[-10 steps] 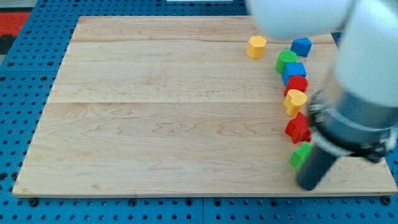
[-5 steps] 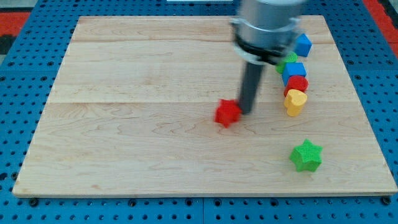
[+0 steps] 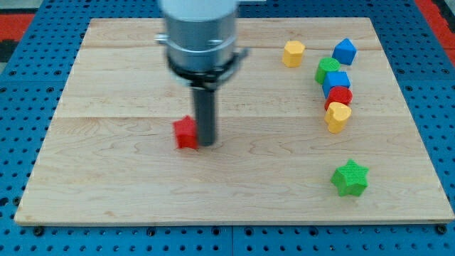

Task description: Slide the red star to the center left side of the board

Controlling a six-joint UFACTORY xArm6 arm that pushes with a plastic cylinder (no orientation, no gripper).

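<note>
Camera view, the only one there is: the red star (image 3: 186,132) sits a bit left of the board's middle, with my tip (image 3: 207,144) touching its right side, so the rod is right behind it for a leftward push. No claw on this rig at all, just the plain rod, so there's nothing to be open or closed and nothing is gripped. The star just rests against the tip. Everything else is well to the right of the star: a yellow block (image 3: 293,53) and a blue block (image 3: 345,51) up near the top edge, then a tight column of green block (image 3: 327,69), a second blue block (image 3: 337,80), red block (image 3: 340,96) and yellow heart (image 3: 337,116), and a green star (image 3: 350,178) lower down on its own. So none of that is in the way. What could go wrong, I'd guess: the tip looks slightly below the star's middle, so an off-centre push could spin the star or let it slip off toward the top of the board, and then it drifts away from the centre row. Pushing too long is the other risk, since the board (image 3: 106,178) ends at the left edge and the star could go over onto the blue pegboard (image 3: 28,107). Room-wise it's easy, with bare wood all the way from the star to the left edge.
</note>
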